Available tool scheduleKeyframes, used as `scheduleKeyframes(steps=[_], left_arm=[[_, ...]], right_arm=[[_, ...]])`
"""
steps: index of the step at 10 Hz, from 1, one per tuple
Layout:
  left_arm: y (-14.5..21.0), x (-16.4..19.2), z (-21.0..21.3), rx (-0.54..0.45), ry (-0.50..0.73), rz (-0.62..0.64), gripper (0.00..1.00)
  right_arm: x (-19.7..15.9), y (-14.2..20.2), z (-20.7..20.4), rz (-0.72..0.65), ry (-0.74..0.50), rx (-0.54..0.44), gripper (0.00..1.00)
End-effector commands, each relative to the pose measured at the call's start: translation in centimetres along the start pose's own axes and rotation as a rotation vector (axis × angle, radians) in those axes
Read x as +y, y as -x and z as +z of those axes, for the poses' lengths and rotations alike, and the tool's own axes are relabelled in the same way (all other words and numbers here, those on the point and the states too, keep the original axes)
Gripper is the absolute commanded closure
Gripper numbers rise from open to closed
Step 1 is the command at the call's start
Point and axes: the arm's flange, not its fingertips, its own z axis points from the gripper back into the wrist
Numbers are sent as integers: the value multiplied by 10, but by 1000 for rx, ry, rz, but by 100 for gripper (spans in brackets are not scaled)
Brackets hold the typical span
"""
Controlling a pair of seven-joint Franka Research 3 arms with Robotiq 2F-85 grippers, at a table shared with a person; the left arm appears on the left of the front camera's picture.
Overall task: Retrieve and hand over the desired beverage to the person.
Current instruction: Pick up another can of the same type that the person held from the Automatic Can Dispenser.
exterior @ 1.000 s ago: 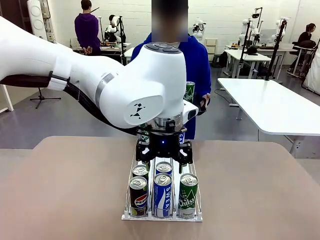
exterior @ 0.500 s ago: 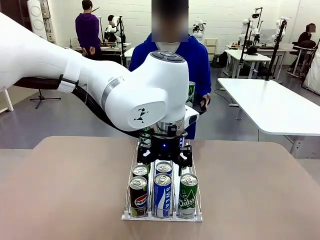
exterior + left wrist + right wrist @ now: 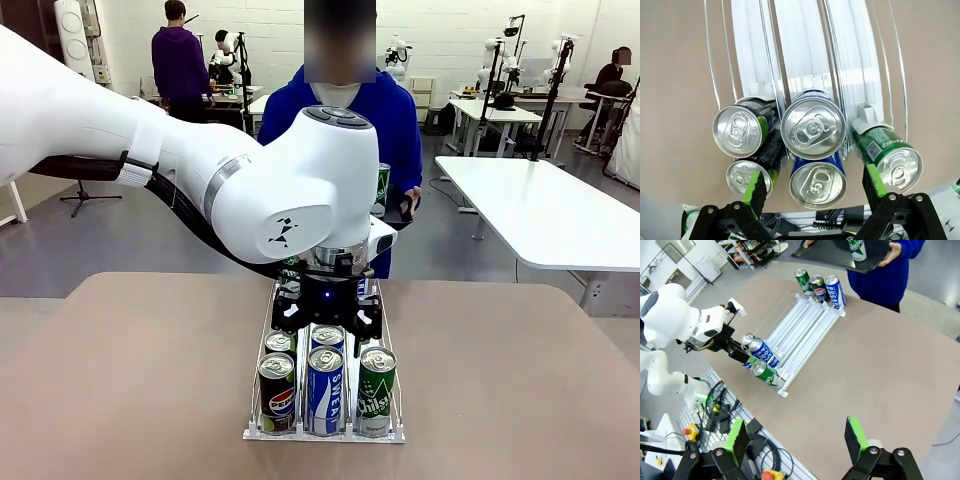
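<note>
A clear three-lane rack (image 3: 262, 428) on the brown table holds black Pepsi cans (image 3: 277, 388), blue Pocari Sweat cans (image 3: 325, 388) and a green can (image 3: 376, 390) at its near end. I cannot tell which can is the desired beverage. My left gripper (image 3: 327, 332) hangs open just over the second row. Its green pads (image 3: 755, 192) flank a blue can (image 3: 817, 182) without touching it. Across the table, the person (image 3: 395, 115) in the blue hoodie holds a black tray (image 3: 832, 252) with a green can (image 3: 856, 246) on it. My right gripper (image 3: 796, 440) is open, high above the table.
Three more cans (image 3: 817, 286) stand at the rack's far end, near the person. The table (image 3: 520, 380) is bare on both sides of the rack. Cables and a control box (image 3: 725, 410) lie past the table's edge on my side.
My left gripper has come down a little closer to the cans and shifted slightly right. The jaws stay wide. The person and tray have hardly moved.
</note>
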Motion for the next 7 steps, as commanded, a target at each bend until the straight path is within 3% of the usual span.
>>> scheduleKeyframes(steps=[1, 7], left_arm=[[2, -1, 5, 42, 5, -8, 0], [8, 1, 0, 71, 2, -40, 0]], right_arm=[[0, 0, 0, -4, -3, 9, 0], [0, 0, 0, -4, -3, 9, 0]])
